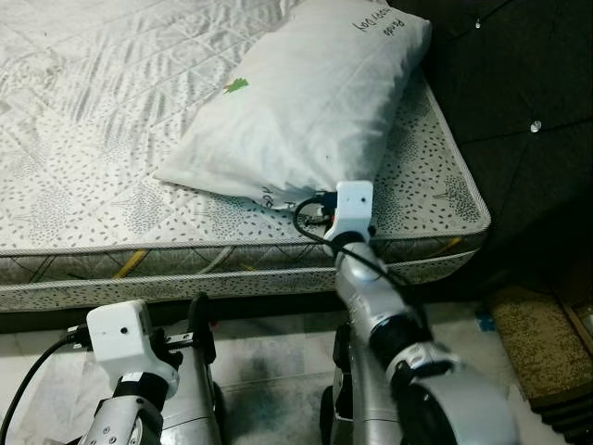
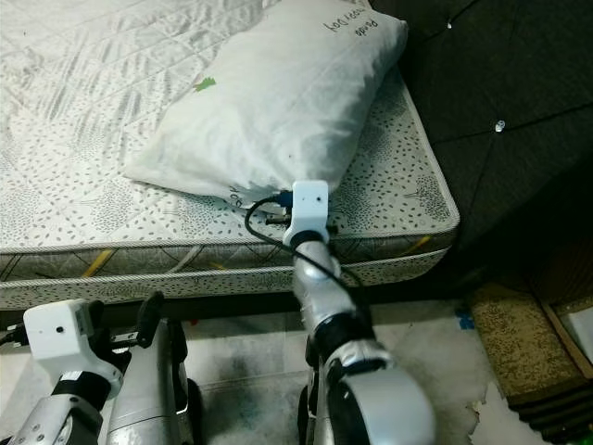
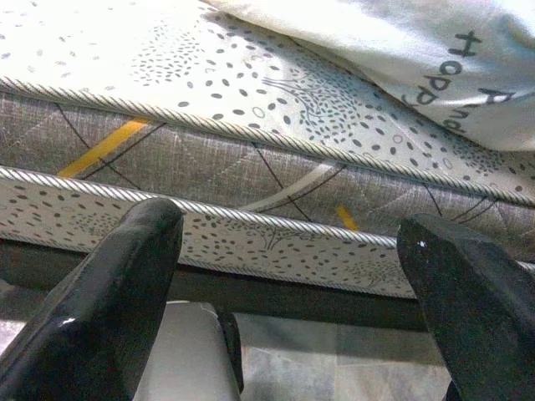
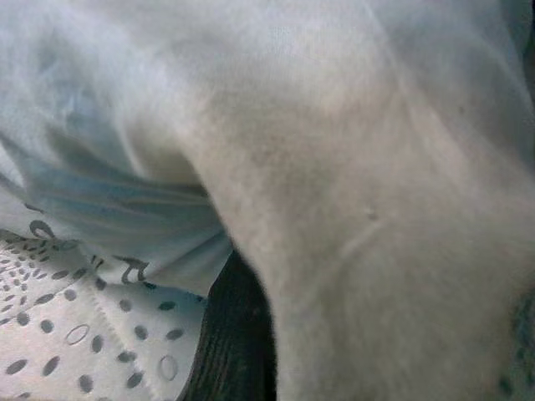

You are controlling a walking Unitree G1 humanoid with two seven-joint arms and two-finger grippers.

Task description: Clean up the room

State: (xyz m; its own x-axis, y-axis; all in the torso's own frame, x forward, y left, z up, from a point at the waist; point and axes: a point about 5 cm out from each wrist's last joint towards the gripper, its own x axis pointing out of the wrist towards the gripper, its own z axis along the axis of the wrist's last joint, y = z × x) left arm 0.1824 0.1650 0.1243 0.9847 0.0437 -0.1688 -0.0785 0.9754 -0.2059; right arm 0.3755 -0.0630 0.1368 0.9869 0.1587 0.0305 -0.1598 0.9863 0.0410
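White pillow edge pinched by right pincer, left pincer spread wide.

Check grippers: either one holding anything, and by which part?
Right gripper is at the near corner of the white pillow on the mattress; it holds the fabric pinched between its fingers. Left gripper is open, holding nothing.

The pillow is white with black lettering and a small green mark. The mattress is pale grey-white, speckled with dark leaf-like dots, quilted, with yellow stripes along its side edge. Beside it the headboard is dark, studded with shiny buttons.
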